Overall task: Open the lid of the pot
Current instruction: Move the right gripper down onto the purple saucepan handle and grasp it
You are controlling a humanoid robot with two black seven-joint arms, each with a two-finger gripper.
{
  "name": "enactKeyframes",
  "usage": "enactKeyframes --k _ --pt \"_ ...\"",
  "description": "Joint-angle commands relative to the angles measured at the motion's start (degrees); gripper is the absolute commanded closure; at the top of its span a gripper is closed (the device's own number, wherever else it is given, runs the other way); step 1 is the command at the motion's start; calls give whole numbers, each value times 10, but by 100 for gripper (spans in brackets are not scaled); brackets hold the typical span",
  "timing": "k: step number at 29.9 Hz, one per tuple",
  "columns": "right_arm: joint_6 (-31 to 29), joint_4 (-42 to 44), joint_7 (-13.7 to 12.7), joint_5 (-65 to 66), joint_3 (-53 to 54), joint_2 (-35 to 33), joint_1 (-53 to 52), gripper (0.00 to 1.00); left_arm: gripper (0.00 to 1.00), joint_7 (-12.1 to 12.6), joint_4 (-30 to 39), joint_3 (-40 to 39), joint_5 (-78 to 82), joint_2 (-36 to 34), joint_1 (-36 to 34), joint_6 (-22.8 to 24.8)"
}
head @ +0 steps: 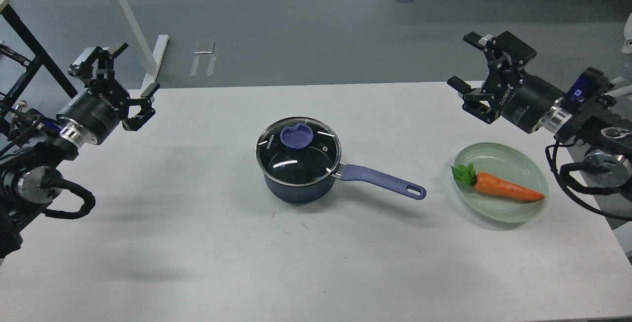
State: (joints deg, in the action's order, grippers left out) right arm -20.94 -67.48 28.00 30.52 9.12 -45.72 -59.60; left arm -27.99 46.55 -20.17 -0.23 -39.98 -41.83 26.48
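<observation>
A dark blue pot [296,186] stands at the middle of the white table [197,243], its purple handle [382,182] pointing right. A glass lid [297,150] with a purple knob [296,136] lies shut on it. My left gripper [126,77] is open and empty, raised over the table's far left corner, well left of the pot. My right gripper [466,62] is open and empty, raised over the far right edge, well right of the pot.
A pale green plate [533,176] with a toy carrot [498,187] sits at the right of the table. A white table leg [126,20] and a black frame [29,50] stand behind on the left. Grey floor lies beyond the far edge.
</observation>
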Motion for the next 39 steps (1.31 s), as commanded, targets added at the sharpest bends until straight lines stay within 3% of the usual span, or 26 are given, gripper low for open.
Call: enactKeyframes --k 1,7,13,27,32,39 --pt "15 -24 0 129 -101 -6 -116 0 1 0 -2 0 70 1 -31 1" --pt "91 -80 0 323 -253 18 -227 0 1 0 22 -1 118 0 -46 -8" --pt "162 -85 0 478 -384 73 -250 0 1 0 50 0 130 -11 -46 -9" --pt "187 -22 0 513 -466 197 -250 9 1 0 80 -1 146 -22 -46 -12" --pt "188 -14 0 513 -470 208 -251 30 1 0 94 0 149 -19 -46 -24" --pt "191 -13 0 513 -485 213 -250 43 1 0 96 -2 204 -16 -47 -23"
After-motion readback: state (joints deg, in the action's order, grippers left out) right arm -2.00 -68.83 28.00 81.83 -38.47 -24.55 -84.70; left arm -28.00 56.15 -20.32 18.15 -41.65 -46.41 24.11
